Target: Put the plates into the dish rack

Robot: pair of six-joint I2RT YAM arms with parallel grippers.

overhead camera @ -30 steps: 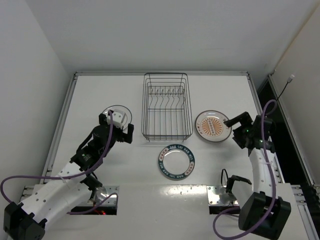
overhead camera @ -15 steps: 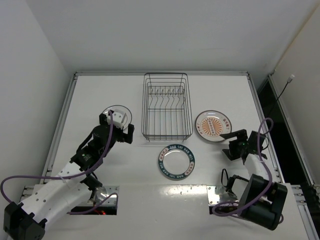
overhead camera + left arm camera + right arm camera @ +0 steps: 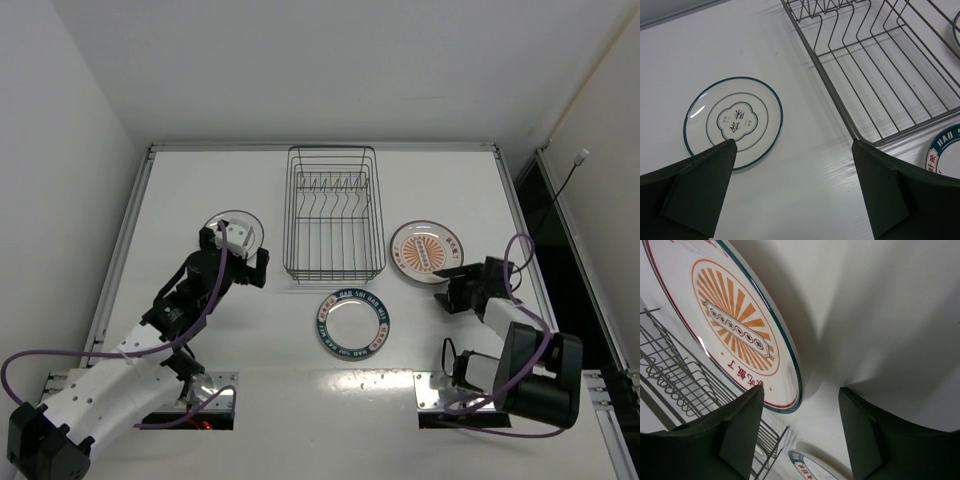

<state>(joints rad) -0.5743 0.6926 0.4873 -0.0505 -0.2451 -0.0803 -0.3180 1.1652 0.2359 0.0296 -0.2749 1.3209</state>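
Right gripper (image 3: pixel 801 392), fingers spread, had dropped to the rim of the orange-centred plate (image 3: pixel 427 250), lying flat beside the dish rack (image 3: pixel 331 212). Left gripper (image 3: pixel 792 150), likewise spread, stayed above the pale plate (image 3: pixel 735 120). Nothing loaded yet.

Blue-rimmed plate (image 3: pixel 945 143): white rim lettering, "HAO" legible in the left wrist view, remainder cut off. Pale plate (image 3: pixel 733 120): two characters in centre emblem, not legible. Orange-centred plate (image 3: pixel 735 327): red rim characters, not legible
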